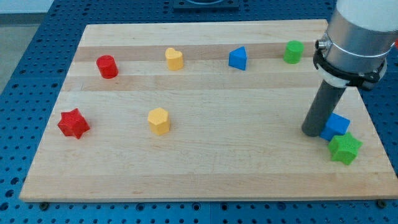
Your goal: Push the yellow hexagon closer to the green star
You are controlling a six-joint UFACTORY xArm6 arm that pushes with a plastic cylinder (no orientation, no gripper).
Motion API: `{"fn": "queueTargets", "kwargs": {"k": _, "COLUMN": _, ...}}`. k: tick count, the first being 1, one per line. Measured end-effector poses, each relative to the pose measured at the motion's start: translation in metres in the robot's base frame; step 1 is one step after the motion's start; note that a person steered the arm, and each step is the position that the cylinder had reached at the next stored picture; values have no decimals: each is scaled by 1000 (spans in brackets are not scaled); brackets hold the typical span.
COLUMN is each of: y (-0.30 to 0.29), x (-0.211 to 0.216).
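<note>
The yellow hexagon [159, 121] sits on the wooden board at the view's left of centre. The green star [344, 149] lies near the board's lower right corner, touching a blue cube [336, 126] just above it. My tip [311, 131] rests on the board at the right, right beside the blue cube's left side and a little up-left of the green star. The yellow hexagon is far to the left of my tip.
A red cylinder [107, 66], a yellow heart [175, 59], a blue triangle [238, 58] and a green cylinder [293, 52] stand in a row along the top. A red star [73, 123] is at the left. The board's right edge [380, 140] is close to the green star.
</note>
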State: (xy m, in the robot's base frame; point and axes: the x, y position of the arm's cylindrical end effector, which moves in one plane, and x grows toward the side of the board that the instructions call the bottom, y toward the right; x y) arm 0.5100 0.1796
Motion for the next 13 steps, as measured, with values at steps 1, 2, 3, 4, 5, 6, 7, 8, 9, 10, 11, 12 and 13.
{"fn": "queueTargets", "kwargs": {"k": 1, "y": -34, "x": 12}}
{"fn": "queueTargets", "kwargs": {"k": 2, "y": -78, "x": 69}}
{"fn": "queueTargets", "kwargs": {"k": 3, "y": -168, "x": 102}}
{"fn": "queueTargets", "kwargs": {"k": 4, "y": -259, "x": 96}}
{"fn": "queueTargets", "kwargs": {"k": 5, "y": -305, "x": 64}}
{"fn": "queueTargets", "kwargs": {"k": 6, "y": -335, "x": 22}}
{"fn": "queueTargets", "kwargs": {"k": 7, "y": -356, "x": -16}}
{"fn": "queueTargets", "kwargs": {"k": 8, "y": -308, "x": -34}}
{"fn": "queueTargets", "kwargs": {"k": 9, "y": -200, "x": -34}}
{"fn": "queueTargets", "kwargs": {"k": 10, "y": -118, "x": -33}}
{"fn": "queueTargets", "kwargs": {"k": 11, "y": -137, "x": -33}}
{"fn": "queueTargets", "kwargs": {"k": 12, "y": -198, "x": -39}}
{"fn": "queueTargets", "kwargs": {"k": 13, "y": -250, "x": -31}}
